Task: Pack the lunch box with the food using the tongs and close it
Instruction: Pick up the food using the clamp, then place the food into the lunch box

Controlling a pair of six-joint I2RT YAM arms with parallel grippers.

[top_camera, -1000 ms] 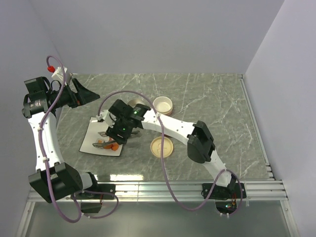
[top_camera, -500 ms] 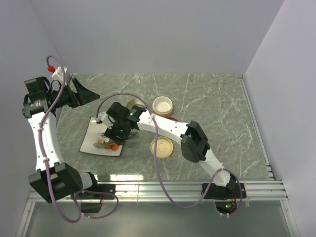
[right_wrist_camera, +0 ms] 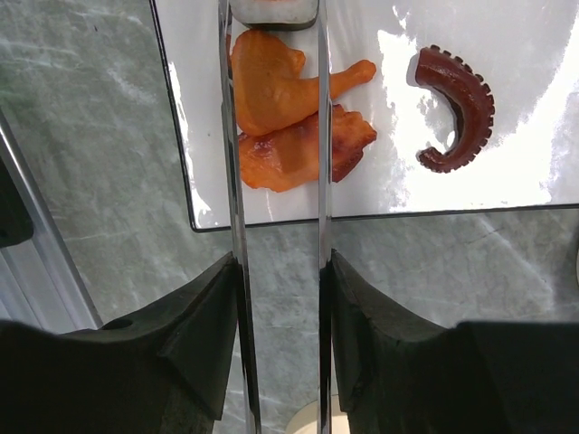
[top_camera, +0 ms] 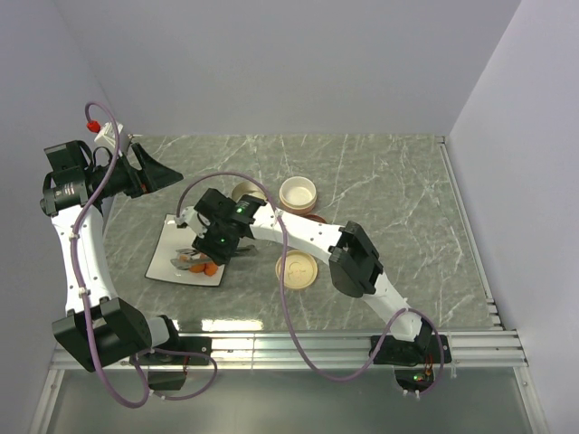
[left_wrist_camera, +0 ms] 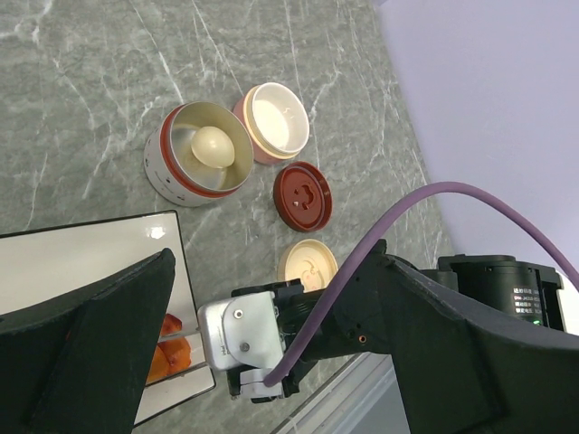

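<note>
My right gripper (right_wrist_camera: 279, 298) is shut on the silver tongs (right_wrist_camera: 323, 181), one slim arm against each finger. The tong tips reach over the white plate (right_wrist_camera: 507, 181) and flank a sushi-roll slice (right_wrist_camera: 271, 11) at the top edge of the right wrist view. Orange fried bits (right_wrist_camera: 276, 90) lie under the tong arms, and a dark red curled piece (right_wrist_camera: 461, 108) lies to their right. From above, this gripper (top_camera: 222, 242) hovers over the plate (top_camera: 167, 258). The round red-and-white lunch box (left_wrist_camera: 199, 154) holds a white egg-like ball (left_wrist_camera: 213, 145). My left gripper (top_camera: 167, 172) is raised at the left, open and holding nothing.
A pink-and-cream bowl (left_wrist_camera: 276, 122) stands beside the lunch box. A dark red lid (left_wrist_camera: 303, 194) and a cream lid (left_wrist_camera: 308, 264) lie flat on the marble table (top_camera: 398, 199). Walls close in the back and right; a metal rail (top_camera: 362, 344) runs along the near edge.
The right gripper has moved a little lower over the plate and has squeezed the tongs narrower. The left arm has not moved.
</note>
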